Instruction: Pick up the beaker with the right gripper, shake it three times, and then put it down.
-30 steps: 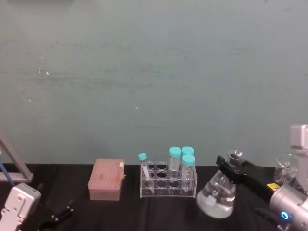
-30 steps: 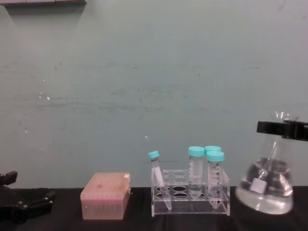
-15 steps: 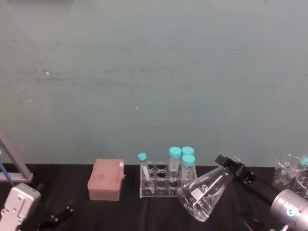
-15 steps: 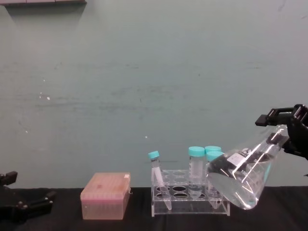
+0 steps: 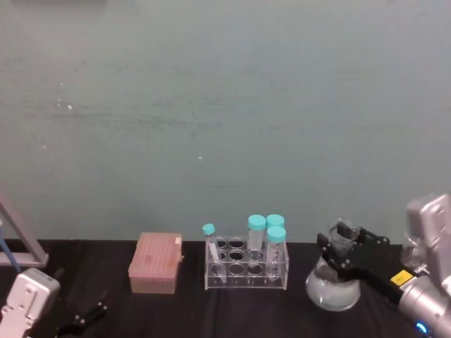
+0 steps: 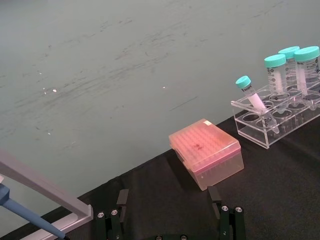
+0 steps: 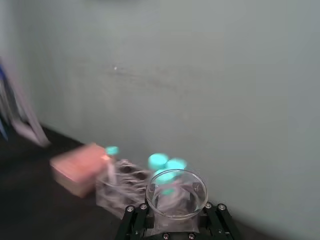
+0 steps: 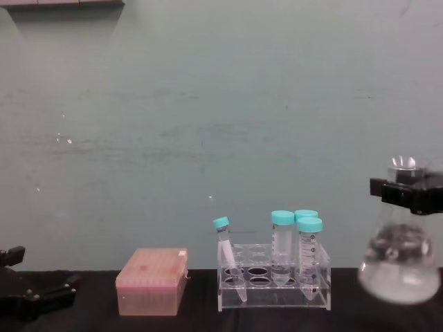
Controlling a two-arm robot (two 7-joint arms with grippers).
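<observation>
While the right pincer clenched the neck of the Erlenmeyer flask hanging below it, seemingly mid-shake, the put-down was not yet done.

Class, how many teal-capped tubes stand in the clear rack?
4: one small tube leans at the rack's left end; three taller ones stand together at its right end. None seems hidden.

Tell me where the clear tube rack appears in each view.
Head view: tube rack low, in the middle.
Chest view: tube rack low, right of middle.
Left wrist view: tube rack beyond the pink box.
Right wrist view: tube rack between pink box and flask.
Shared landmark: the pink box, on the rack's left.
</observation>
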